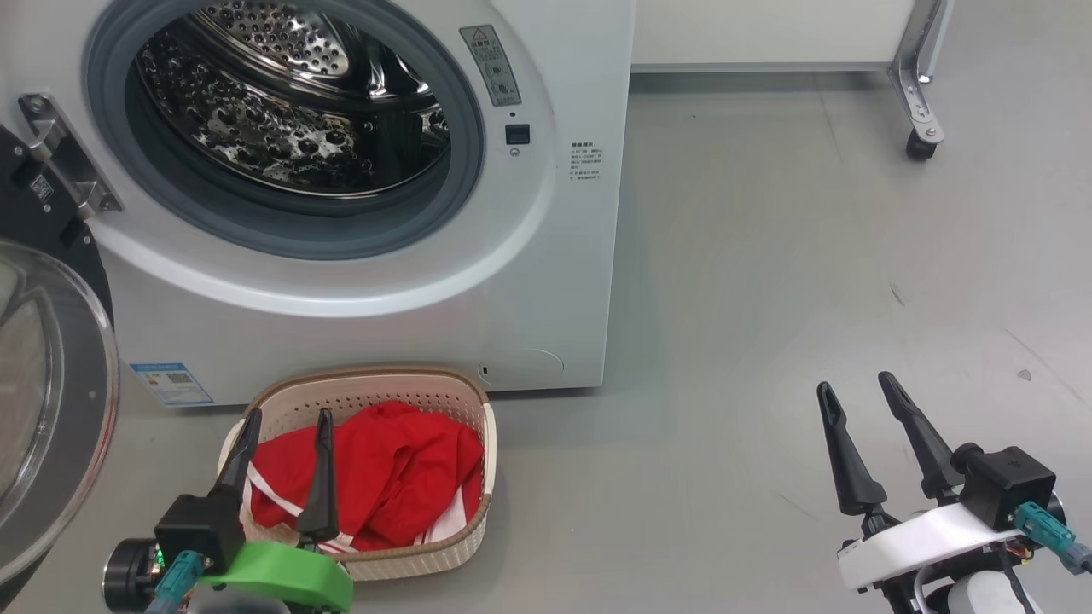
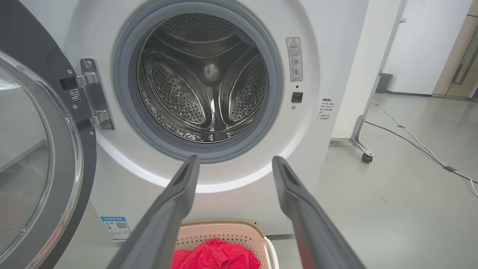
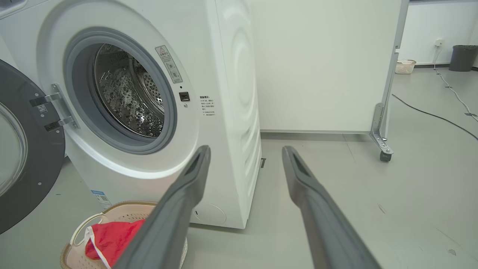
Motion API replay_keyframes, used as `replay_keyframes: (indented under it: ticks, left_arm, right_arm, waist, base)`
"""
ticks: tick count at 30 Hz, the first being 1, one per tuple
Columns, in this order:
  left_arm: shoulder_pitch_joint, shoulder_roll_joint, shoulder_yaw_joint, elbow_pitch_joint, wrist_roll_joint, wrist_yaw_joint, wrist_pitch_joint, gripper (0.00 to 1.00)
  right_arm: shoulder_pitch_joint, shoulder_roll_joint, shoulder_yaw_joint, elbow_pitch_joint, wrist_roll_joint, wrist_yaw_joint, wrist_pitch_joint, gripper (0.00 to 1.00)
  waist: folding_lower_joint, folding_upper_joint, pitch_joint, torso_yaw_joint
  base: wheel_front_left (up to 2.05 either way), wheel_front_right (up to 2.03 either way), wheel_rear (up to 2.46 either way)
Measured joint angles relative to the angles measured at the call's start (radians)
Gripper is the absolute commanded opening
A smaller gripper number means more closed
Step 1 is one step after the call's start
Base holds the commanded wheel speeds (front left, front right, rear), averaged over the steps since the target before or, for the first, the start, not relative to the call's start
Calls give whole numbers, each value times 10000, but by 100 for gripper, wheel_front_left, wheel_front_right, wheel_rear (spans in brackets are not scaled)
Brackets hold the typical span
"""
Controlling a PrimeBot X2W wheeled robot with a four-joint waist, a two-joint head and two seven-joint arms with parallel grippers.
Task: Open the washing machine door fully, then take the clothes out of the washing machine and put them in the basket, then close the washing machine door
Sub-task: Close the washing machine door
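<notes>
Unloading seemingly done: bright red white-striped clothes [image 1: 384, 469] heaped in small cream perforated basket [image 1: 367, 376] at lower left, steel drum [image 1: 281, 128] of big white washing machine [image 1: 546, 281] bare, left gripper [image 1: 288, 419] and right gripper [image 1: 855, 385] both spread and empty, only wide-open black-rimmed round glass door [image 1: 51, 401] at left edge yet to shut.

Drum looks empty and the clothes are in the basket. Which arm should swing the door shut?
Left. The washing machine door stands open at the robot's left, close beside the open, empty left gripper. The right gripper is off over the floor, beyond the washing machine.
</notes>
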Motion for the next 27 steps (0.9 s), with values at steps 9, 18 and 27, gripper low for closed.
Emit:
replay_keyframes:
  ticks: [9, 18, 27]
  left_arm:
    - [0, 0, -10, -119, 186, 79, 0, 100]
    - [75, 4, -150, -136, -581, -31, 0, 100]
    - [84, 4, -109, -274, -226, -10, 0, 100]
  right_arm:
    - [0, 0, -2, 8, 0, 0, 0, 100]
    - [0, 0, 12, 13, 0, 0, 0, 100]
    - [-1, -2, 21, 25, -42, 0, 0, 100]
  waist:
    - [0, 0, 42, 39]
    - [0, 0, 64, 60]
    - [0, 0, 85, 71]
  base:
    - [-121, 121, 0]
    - [-84, 84, 0]
    - [-50, 51, 0]
